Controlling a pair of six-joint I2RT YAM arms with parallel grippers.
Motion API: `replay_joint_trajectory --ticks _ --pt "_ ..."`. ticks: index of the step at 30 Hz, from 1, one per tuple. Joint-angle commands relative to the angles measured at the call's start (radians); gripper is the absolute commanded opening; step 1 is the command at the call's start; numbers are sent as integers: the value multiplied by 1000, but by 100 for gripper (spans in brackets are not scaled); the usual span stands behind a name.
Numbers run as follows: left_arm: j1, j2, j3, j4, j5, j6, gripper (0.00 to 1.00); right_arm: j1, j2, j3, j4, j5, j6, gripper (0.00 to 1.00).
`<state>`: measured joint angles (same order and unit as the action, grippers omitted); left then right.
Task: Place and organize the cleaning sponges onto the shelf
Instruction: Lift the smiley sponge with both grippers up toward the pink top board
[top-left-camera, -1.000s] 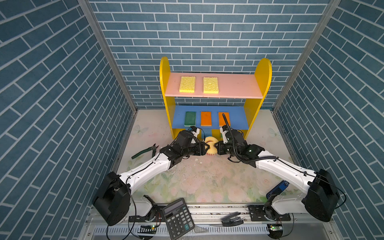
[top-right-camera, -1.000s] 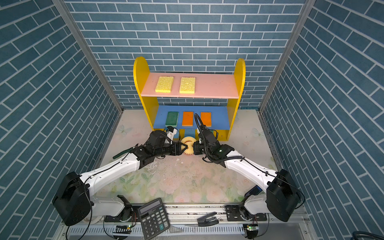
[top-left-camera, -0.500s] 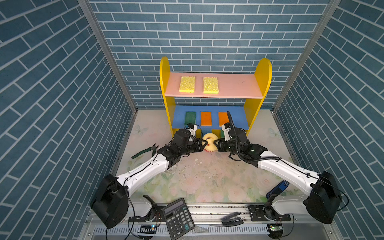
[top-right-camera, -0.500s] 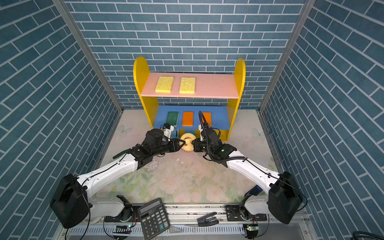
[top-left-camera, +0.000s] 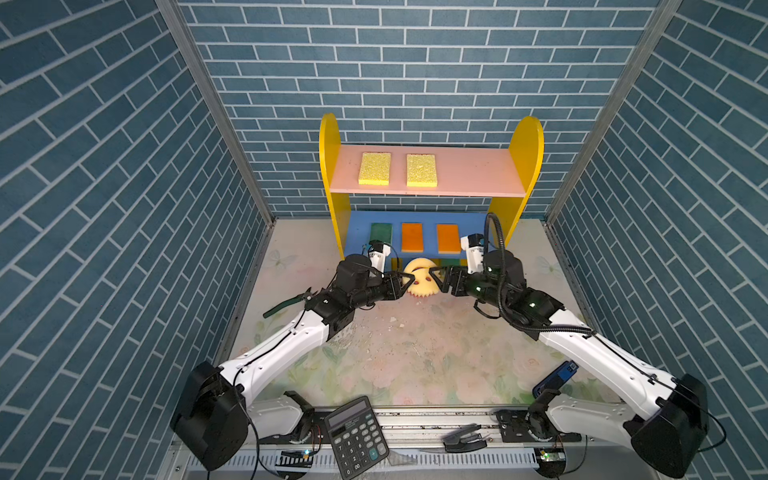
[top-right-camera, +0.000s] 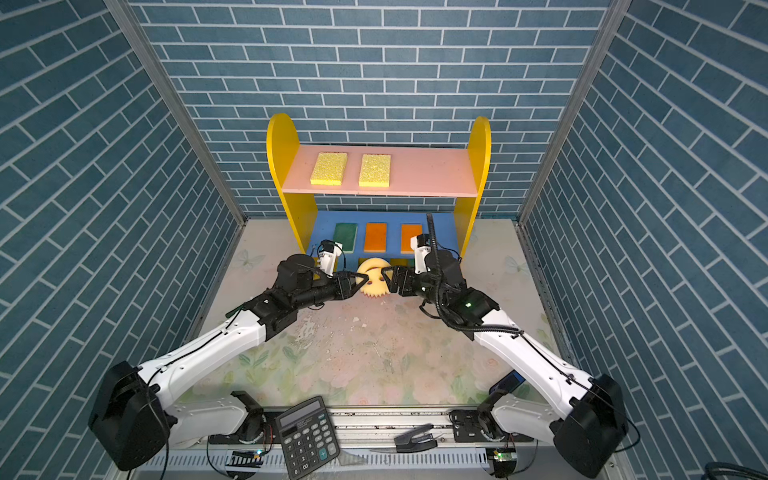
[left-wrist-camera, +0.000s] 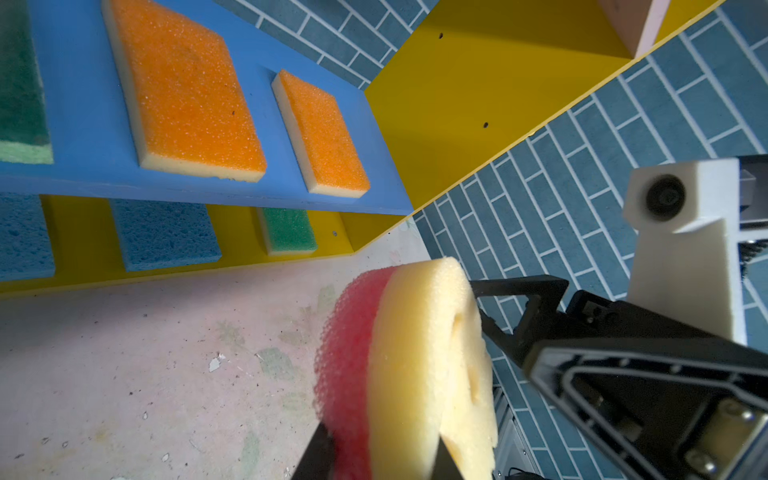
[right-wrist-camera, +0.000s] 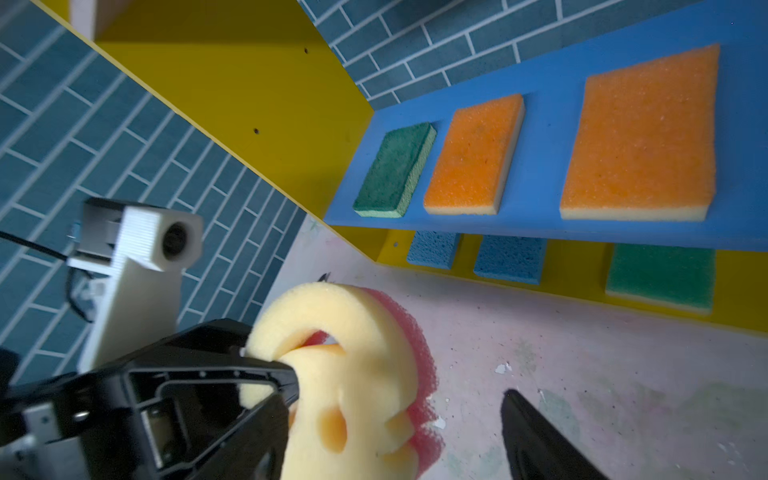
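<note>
Count: yellow sponges (top-left-camera: 374, 168) (top-left-camera: 422, 170) 2, orange sponges (top-left-camera: 412, 237) (top-left-camera: 448, 238) 2, green sponges (top-left-camera: 381, 230) (left-wrist-camera: 289, 230) 2, blue sponges (left-wrist-camera: 164, 235) (left-wrist-camera: 23, 232) 2, smiley (top-left-camera: 419, 280) 1; shelf (top-left-camera: 465, 174) 1, calculator (top-left-camera: 357, 440) 1.

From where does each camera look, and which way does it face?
Both top views: high in front, looking down at the shelf; both arms show.
Left wrist: on the left arm, facing the smiley sponge held by the left pincer; right pincer opposite.
Right wrist: on the right arm, facing that sponge; left pincer shows.
All share sponge and shelf.

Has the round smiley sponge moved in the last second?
Yes. In both top views the smiley sponge has been lifted, its top edge now meeting the blue middle board's front.
</note>
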<state>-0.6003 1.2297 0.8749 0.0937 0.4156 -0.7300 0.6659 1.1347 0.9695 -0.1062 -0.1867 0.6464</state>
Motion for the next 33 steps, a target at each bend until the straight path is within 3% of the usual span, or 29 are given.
replay_joint_trajectory --ticks 1,5,10,14,19,21,25,29,33 --pt "22 -32 41 33 43 1 7 -36 2 28 15 -152 6 83" --pt "32 -45 49 38 55 -6 8 -40 36 24 62 -261 61 82" --pt "40 -55 50 64 72 -28 8 -45 70 -23 255 -373 193 76" --pt "44 -59 52 66 74 -29 9 -45 110 -46 407 -449 285 60" --pt "46 -60 53 68 79 -31 10 -46 122 -58 449 -458 304 47" --pt "47 -60 54 72 81 -29 13 -46 129 -58 474 -468 321 36" --pt "45 -48 78 74 96 -24 28 -47 131 -42 474 -463 324 14" --pt "42 -29 171 23 117 18 36 -61 121 8 402 -458 280 11" --pt "8 -8 323 -110 86 134 41 -94 102 92 273 -436 194 5"
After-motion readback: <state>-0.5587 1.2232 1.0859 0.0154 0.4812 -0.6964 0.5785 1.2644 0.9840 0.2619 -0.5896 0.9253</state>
